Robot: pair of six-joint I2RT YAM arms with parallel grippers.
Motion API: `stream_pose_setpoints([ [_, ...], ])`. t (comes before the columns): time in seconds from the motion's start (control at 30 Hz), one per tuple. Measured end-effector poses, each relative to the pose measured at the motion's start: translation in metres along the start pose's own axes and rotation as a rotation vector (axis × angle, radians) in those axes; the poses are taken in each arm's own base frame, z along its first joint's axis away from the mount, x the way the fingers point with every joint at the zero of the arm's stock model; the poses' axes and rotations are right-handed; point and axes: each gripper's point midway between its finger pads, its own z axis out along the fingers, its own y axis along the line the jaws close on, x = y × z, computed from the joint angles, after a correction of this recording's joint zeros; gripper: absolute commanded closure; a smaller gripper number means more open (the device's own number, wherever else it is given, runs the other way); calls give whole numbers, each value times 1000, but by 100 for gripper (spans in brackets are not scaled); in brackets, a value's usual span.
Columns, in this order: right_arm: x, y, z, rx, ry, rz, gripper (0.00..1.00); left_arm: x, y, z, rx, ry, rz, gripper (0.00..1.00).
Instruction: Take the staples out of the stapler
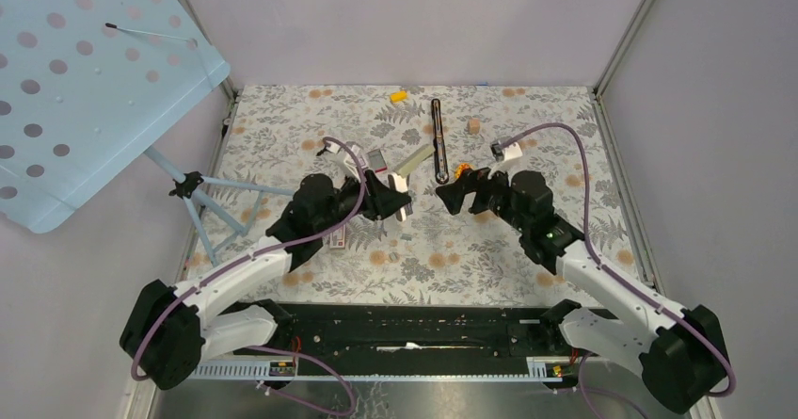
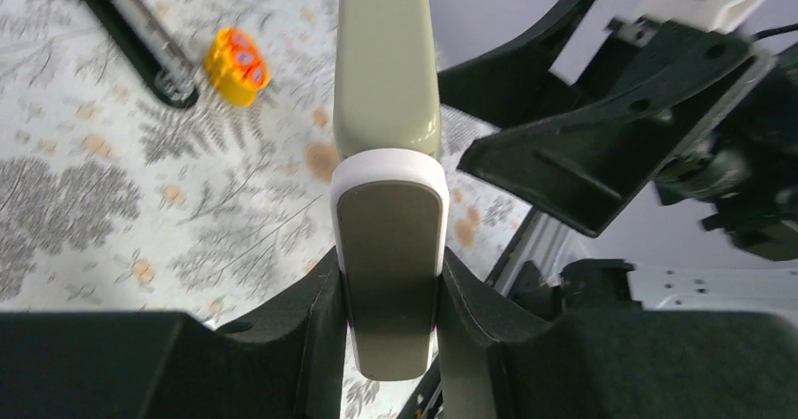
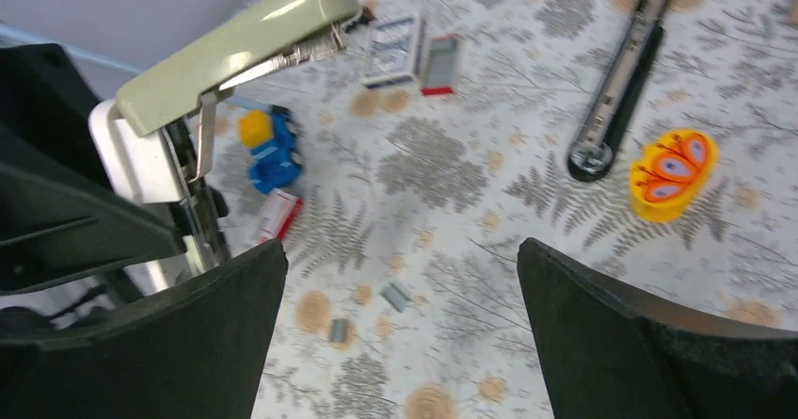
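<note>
While the left gripper pinches the stapler by its white rear end, near centre of the top view, lid hinged up, the right gripper hangs spread nearby. Judged rigid, light, smooth-shelled; grip the metal magazine sides, not the glossy lid.

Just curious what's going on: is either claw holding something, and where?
The left claw grips the green stapler by its white-rimmed back end; the right claw holds nothing.
</note>
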Motion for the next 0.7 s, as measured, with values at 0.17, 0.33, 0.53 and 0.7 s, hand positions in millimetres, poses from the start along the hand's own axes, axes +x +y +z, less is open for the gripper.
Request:
stream_pose_setpoints([
  [0.17, -22, 35, -17, -168, -99, 63, 0, -27, -34, -15, 127, -124, 26, 100],
  [0.33, -46, 72, -28, -370, -152, 101, 0, -51, -71, -34, 289, -250, 67, 100],
  [0.53, -79, 109, -30, -604, -164, 142, 5, -66, -102, -50, 440, -334, 112, 100],
  [0.7, -111, 146, -38, -815, -155, 99, 14, -73, -117, -58, 516, -373, 142, 100],
])
